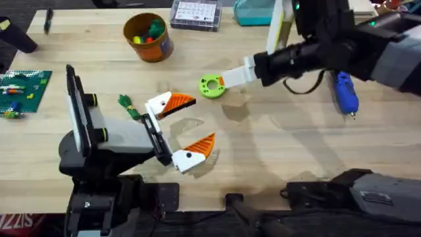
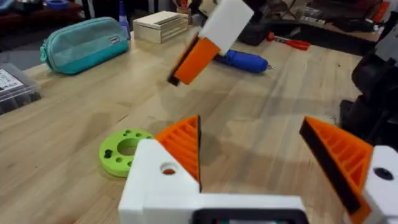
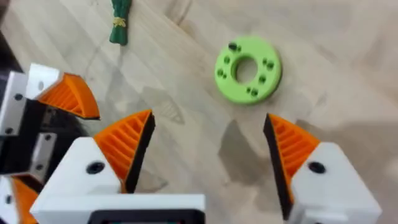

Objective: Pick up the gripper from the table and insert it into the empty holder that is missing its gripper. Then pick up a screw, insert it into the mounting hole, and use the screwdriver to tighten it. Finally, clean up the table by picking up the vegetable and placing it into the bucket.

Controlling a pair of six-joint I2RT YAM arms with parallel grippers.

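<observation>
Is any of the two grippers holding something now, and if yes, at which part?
Nothing is held. The left gripper and the right gripper both stand open with only bare table between their fingers.

Place: my robotics lab bench.
Surface: pale wooden table (image 1: 276, 151).
Signs: parts organiser box (image 1: 195, 13), green brick baseplate (image 1: 23, 92), teal pouch (image 2: 84, 43), cluttered benches behind.

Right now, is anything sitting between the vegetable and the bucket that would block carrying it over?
Nothing visible does. In the overhead view the vegetable lies on bare wood just beside the left gripper, whose jaws are open, and the table between it and the bucket farther back holds nothing. The green ring and the right gripper sit off to the side.
</observation>
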